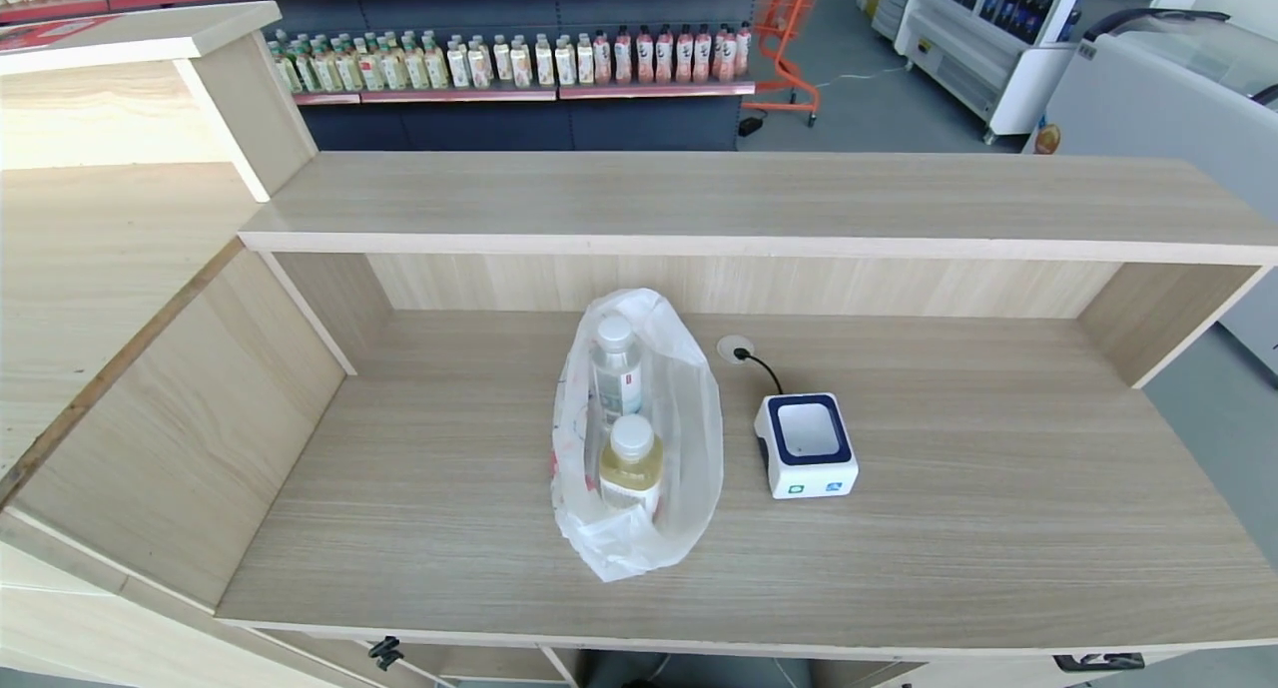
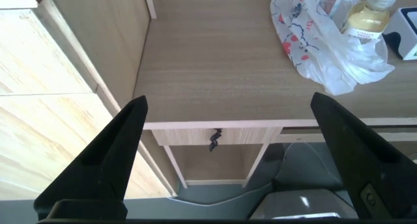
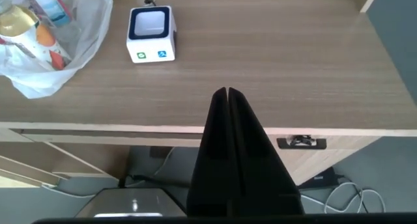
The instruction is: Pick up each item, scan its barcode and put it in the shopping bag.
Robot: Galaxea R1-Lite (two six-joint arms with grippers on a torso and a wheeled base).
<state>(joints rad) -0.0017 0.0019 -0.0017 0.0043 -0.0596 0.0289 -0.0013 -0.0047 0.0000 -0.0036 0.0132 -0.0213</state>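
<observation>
In the head view, a white shopping bag (image 1: 639, 438) is seen standing open on the wooden counter (image 1: 998, 488), near its middle; two bottles are held inside it, caps upward. A clear bottle (image 1: 616, 368) is placed at the far side of the bag and a yellow drink bottle (image 1: 631, 463) at the near side, just beside each other. A white scanner (image 1: 805, 443) with a dark-framed window is set just beside the bag on the robot's right, not touching it; a black cable (image 1: 764, 368) is led from it to a hole in the counter behind. Shelves of bottles (image 1: 499, 59) are seen in the room beyond.

In the left wrist view, the left gripper (image 2: 228, 159) is shown released, its fingers (image 2: 111, 165) spread wide with nothing between them; it is held off the counter's near edge, well apart from the bag.

In the right wrist view, the right gripper (image 3: 226, 92) is shown clenched, its fingers pressed flat together on nothing; it is held over the counter's near edge, with the scanner and the bag farther off.
</observation>
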